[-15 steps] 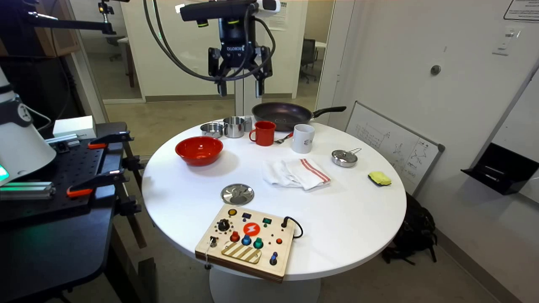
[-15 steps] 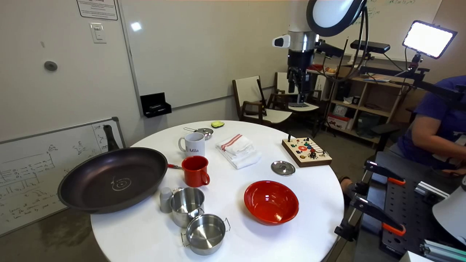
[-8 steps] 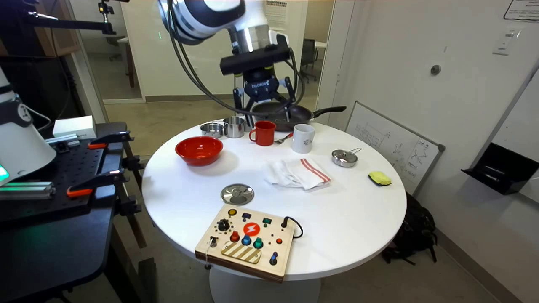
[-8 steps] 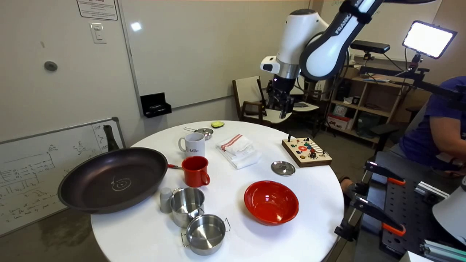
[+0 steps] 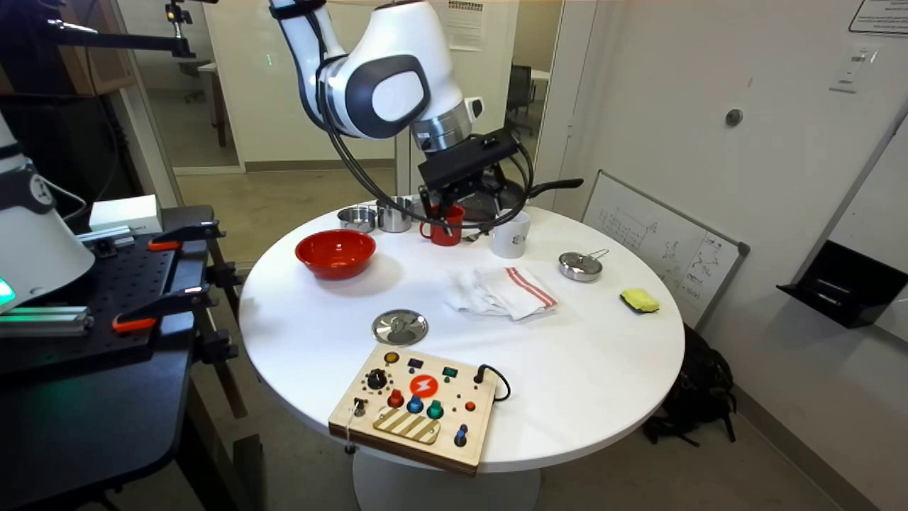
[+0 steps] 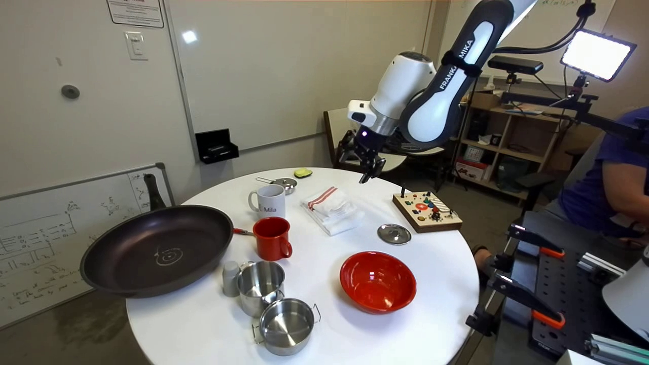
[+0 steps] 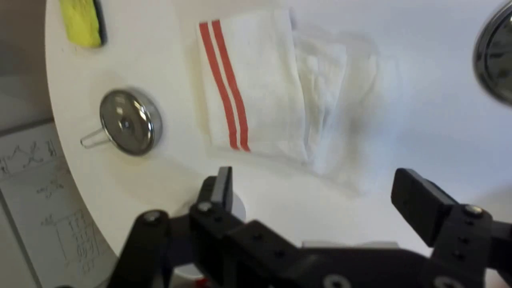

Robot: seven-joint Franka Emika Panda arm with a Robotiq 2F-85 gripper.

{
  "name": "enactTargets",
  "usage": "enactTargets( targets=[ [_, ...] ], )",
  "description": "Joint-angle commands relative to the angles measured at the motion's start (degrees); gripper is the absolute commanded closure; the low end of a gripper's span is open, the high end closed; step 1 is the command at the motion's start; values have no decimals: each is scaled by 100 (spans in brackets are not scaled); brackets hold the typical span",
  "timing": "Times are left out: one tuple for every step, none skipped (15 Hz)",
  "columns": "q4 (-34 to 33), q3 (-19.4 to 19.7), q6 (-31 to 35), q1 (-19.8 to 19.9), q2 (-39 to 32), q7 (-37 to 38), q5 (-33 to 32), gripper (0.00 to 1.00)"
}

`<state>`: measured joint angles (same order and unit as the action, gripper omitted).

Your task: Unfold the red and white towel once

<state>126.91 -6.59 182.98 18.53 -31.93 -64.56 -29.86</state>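
The red and white towel (image 5: 505, 292) lies folded on the round white table, with two red stripes near one edge. It also shows in an exterior view (image 6: 332, 210). In the wrist view the towel (image 7: 260, 84) lies ahead of the fingertips, its striped layer flat and the layers beside it wrinkled and offset. My gripper (image 7: 313, 176) is open with nothing between its fingers. In an exterior view the gripper (image 6: 366, 170) is tilted and hangs above the table, apart from the towel. In the other picture its fingertips are partly hidden by the cable.
A white mug (image 6: 272, 202) and a red mug (image 6: 272, 238) stand near the towel. A lidded small pot (image 5: 580, 267), a metal lid (image 5: 400, 327), a red bowl (image 5: 335, 253) and a button box (image 5: 418, 404) lie around it. A large pan (image 6: 162, 248) stands at the table's edge.
The arm has come down from high above and moved toward the table and the towel, with the gripper tilting. The towel and the other table objects have not moved.
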Motion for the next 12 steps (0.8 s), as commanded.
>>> enactTargets(
  targets=[
    [-412,-1578,-636,992,-446,-523,260,0],
    [-520,-1560,-850,878,-459,-399,305,0],
    [-630,-1446,-1015,688,-448,-259,299,0],
    [-742,-888,-1008,79,-358,-176,534,0],
    [-893,-320,-1005,-432,-291,129,470,0],
    [-1119,110,-985,-704,-334,865,-207,0],
    [-1333,536,-958,-1053,-451,1212,-439,0],
    [-1543,992,-1032,-1440,-551,1643,-679,0],
    [-1691,1442,-1138,-1842,-637,2036,-831,0],
    [-1732,1872,-1226,-2256,-707,2254,-778,0],
    [-1824,2057,-1462,-2455,-792,2490,-791,0],
    [-1761,1784,-1765,-2257,-749,2388,-720,0]
  ],
)
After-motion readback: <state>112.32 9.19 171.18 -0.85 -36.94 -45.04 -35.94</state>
